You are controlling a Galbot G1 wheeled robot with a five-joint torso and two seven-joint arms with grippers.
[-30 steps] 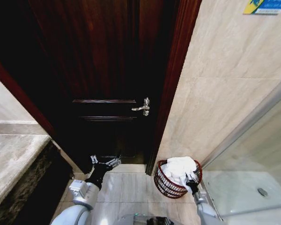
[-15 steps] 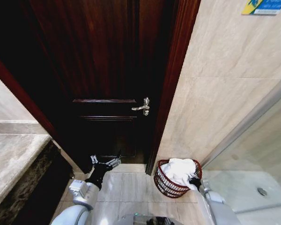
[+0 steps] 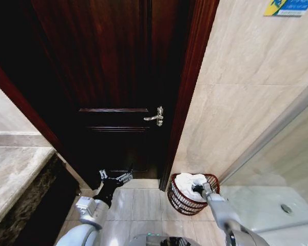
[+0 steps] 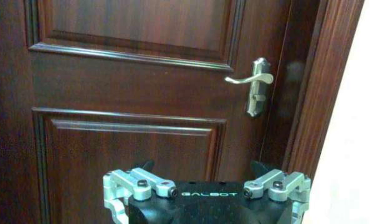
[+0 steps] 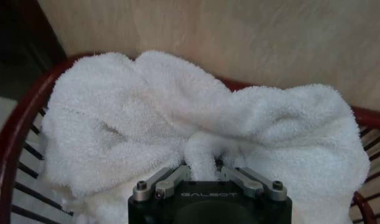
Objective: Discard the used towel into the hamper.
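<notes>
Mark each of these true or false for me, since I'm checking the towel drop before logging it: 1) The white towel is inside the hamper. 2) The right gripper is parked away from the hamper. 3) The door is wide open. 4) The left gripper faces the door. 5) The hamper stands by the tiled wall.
1) True: the white towel sits in the hamper.
2) False: the right gripper is over the hamper, its fingers pinching a fold of the towel.
3) False: the dark wooden door is shut.
4) True: the left gripper is low near the floor, open, pointing at the door.
5) True: it stands on the floor against the beige tiled wall.
</notes>
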